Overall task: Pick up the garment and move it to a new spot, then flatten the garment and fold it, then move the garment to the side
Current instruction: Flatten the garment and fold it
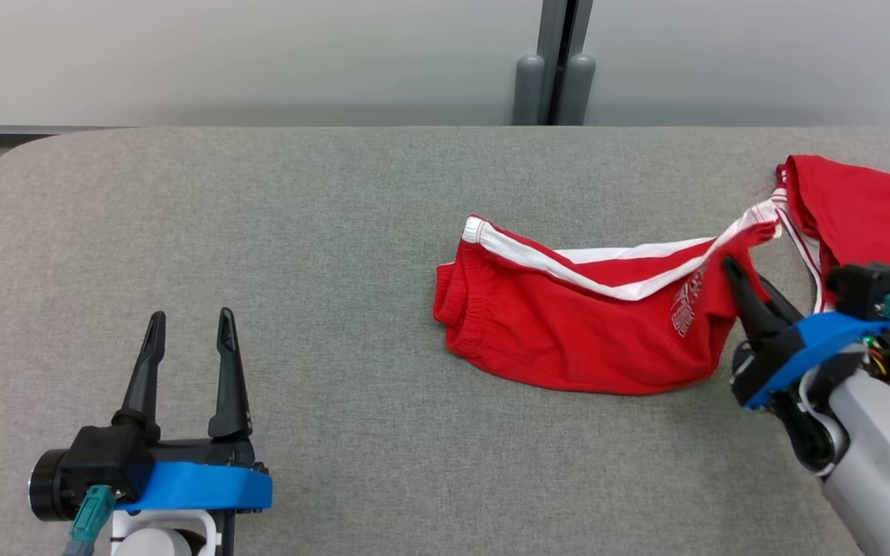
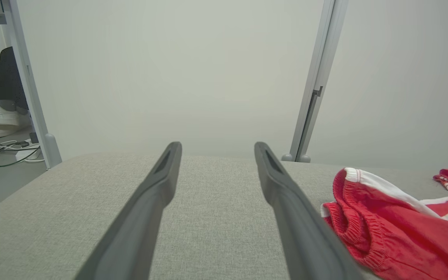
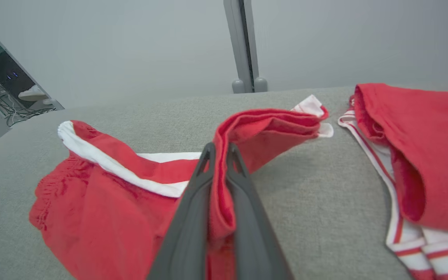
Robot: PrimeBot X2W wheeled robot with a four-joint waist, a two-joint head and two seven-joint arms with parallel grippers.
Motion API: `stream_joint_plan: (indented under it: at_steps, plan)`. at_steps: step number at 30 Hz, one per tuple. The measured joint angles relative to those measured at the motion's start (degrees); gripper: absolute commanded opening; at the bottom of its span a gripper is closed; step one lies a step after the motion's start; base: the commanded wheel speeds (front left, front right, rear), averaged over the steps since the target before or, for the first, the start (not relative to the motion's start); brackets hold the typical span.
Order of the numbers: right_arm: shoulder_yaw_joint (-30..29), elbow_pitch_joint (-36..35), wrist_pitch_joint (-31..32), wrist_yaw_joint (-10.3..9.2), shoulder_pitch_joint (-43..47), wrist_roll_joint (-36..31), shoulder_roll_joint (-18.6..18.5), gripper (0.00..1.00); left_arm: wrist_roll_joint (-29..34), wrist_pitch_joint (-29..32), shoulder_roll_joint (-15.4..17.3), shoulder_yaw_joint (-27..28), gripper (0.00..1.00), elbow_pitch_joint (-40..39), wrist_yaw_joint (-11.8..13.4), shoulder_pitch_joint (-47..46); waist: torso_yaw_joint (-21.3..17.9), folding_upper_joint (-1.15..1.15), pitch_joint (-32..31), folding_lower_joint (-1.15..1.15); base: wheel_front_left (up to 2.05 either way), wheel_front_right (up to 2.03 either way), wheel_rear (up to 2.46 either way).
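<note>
**Red cloth pinched at one end, the rest slack on the table**

Position: the garment (image 1: 568,332), red shorts by the look of them, with a white stripe (image 1: 553,262) along the side, lies right of centre on the grey cloth-covered table (image 1: 298,232). Its gathered waistband (image 1: 456,309) points toward the middle of the table. The opposite end is lifted slightly off the surface.

Right gripper (image 3: 220,149): nearly closed, with a doubled fold of red fabric clamped between the two fingers. The right wrist view shows the cloth running up between them and spilling out past the tips.

Left gripper (image 1: 191,316): fingers spread wide, holding nothing, over bare table and well apart from the garment.

Handling, as a judgement: light, thin knit, fully limp. It will not keep a shape and will drape and trail from any single hold. The fabric table probably drags on it, so sliding may bunch it up. Not fragile and not slippery.

Where to grip: the elastic waistband is the thickest and firmest edge. A corner there for the left gripper, opposite the present pinch, would let the two arms stretch it flat.

Uncertain: a second red piece (image 1: 862,201) with striped trim lies at the far right. Whether it is joined to the shorts or is separate, I cannot tell, as the picture edge cuts it off.
</note>
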Motion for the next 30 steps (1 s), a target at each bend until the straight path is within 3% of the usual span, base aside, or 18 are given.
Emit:
stream_joint_plan:
  at_steps: [10,30]
  plan:
    - [1.38,-5.72,0.0,0.0,-2.5,-5.08,4.71,0.0,-0.8,0.0,0.0,-0.66,1.0,0.71,-0.25,0.19,2.17,0.0,-0.92,0.0,0.0,0.0,0.0]
    - [12.49,0.51,0.0,0.0,-4.92,-6.91,12.73,0.0,-2.38,0.0,0.0,-2.56,1.0,0.86,0.52,0.13,5.71,0.02,1.06,0.0,0.0,0.0,0.0]
